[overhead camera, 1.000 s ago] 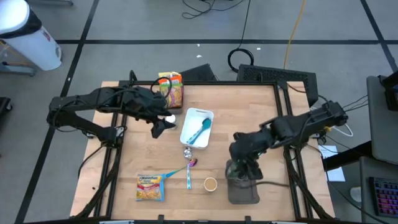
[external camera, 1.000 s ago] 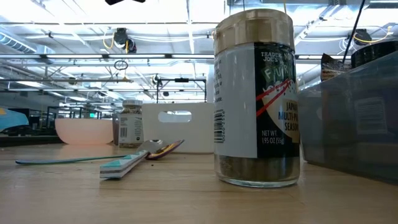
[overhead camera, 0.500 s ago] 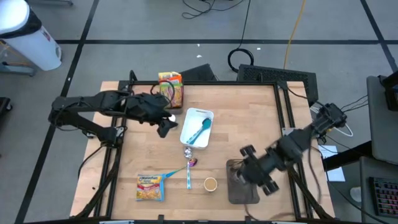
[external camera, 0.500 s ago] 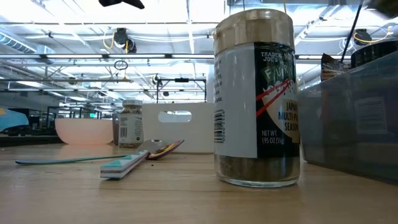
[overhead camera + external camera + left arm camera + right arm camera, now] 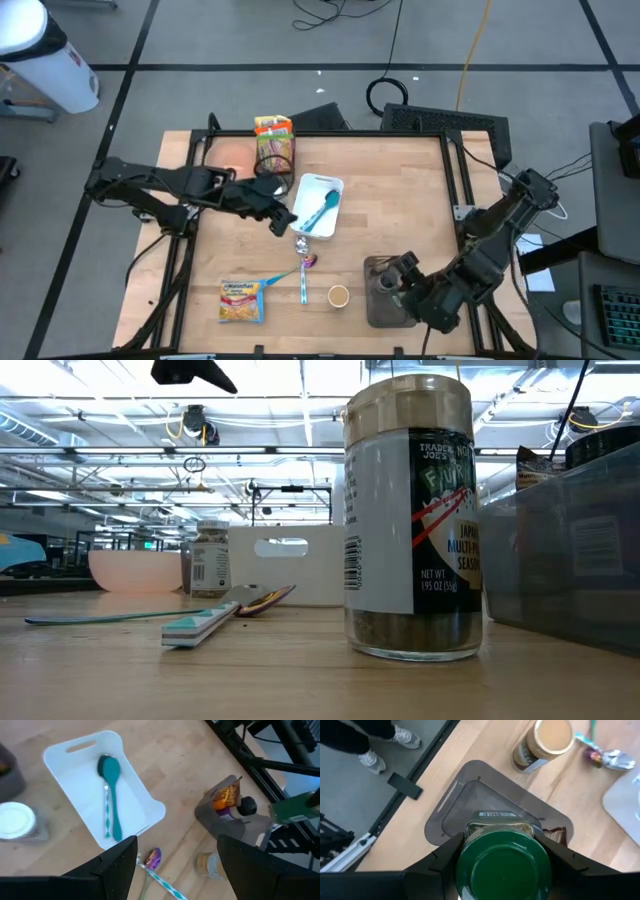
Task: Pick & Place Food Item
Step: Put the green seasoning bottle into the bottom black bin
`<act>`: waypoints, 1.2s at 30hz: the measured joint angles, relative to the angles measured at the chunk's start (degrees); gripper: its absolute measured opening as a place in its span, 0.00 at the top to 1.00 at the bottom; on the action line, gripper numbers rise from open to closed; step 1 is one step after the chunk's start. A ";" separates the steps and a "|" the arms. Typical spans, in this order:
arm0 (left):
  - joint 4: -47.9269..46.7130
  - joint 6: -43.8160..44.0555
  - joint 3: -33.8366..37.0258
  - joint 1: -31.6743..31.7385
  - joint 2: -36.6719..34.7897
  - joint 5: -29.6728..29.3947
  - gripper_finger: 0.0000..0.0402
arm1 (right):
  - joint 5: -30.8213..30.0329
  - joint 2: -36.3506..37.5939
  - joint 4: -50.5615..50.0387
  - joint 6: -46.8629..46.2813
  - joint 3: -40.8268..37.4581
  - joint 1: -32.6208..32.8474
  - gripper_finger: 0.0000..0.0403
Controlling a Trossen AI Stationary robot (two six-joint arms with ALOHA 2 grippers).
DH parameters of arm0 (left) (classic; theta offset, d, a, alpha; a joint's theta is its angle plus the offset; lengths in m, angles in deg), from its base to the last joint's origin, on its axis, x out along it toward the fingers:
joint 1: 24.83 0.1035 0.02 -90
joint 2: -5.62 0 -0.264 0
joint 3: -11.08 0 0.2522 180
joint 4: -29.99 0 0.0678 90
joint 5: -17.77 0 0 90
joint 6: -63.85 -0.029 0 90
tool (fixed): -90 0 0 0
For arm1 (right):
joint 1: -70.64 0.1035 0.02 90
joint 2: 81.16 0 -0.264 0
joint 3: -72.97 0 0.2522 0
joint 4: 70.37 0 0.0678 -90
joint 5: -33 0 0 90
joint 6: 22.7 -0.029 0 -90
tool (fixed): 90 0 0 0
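While gripped between the fingers of the right end effector [image 5: 502,870], sits raised over the grey bin [image 5: 465,795]: a green-lidded jar [image 5: 502,867], clenched at its lid, just above the bin's open top near the table [image 5: 400,190] edge. Holds another packet [image 5: 225,797] inside, that bin. Just past it from this end effector, stands a brown-capped spice jar [image 5: 545,742]; further off, lie two metal spoons [image 5: 607,757].

Over on the other side, hovers spread and empty: the left end effector [image 5: 175,855], directly above the near corner of the white tray [image 5: 75,775]. Inside that tray, lies a teal spoon [image 5: 111,795]. Beside it, stands a white-lidded jar [image 5: 17,820].
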 joint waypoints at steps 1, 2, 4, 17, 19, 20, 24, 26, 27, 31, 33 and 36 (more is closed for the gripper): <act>1.39 0.42 0.40 -0.21 0.29 -0.04 0.30 | 0.79 -0.25 0.31 0.49 -0.35 -0.03 0.53; 2.79 0.73 0.77 -0.39 0.53 0.05 0.30 | 1.13 -0.40 0.77 0.89 -0.90 -0.02 0.53; 3.36 1.45 1.68 -0.86 0.69 0.25 0.30 | 2.05 -0.46 2.10 1.48 -2.34 0.00 0.53; 5.58 2.48 2.40 -2.96 1.79 0.02 0.30 | 6.92 -0.47 9.24 0.46 -11.30 -0.07 0.53; 5.50 2.45 2.40 -3.05 1.86 0.07 0.30 | 7.78 -0.47 9.83 -2.57 -12.49 -0.42 0.53; 5.48 2.43 2.40 -3.03 1.86 0.07 0.30 | 8.51 -0.47 10.25 -3.84 -13.10 -0.63 0.53; 5.50 1.69 2.40 -2.96 1.86 0.02 0.30 | 9.54 -0.47 10.76 -9.13 -14.61 -0.81 0.53; 5.50 1.33 2.40 -2.98 1.86 0.03 0.30 | 9.85 -0.45 10.78 -12.16 -15.16 -0.79 0.53; 5.50 1.15 2.40 -2.98 1.86 0.00 0.30 | 9.79 -0.43 11.02 -13.46 -15.41 -0.80 0.53; 5.42 0.36 2.40 -2.98 1.86 -0.42 0.30 | 9.33 -0.37 11.21 -17.83 -15.70 -0.92 0.53; 5.33 0.36 2.40 -2.98 1.86 -1.18 0.30 | 8.07 -0.37 11.45 -19.78 -15.73 -0.97 0.53; 4.99 0.22 2.40 -2.98 1.86 -1.46 0.30 | 6.88 -0.46 12.15 -21.25 -15.81 -1.24 0.53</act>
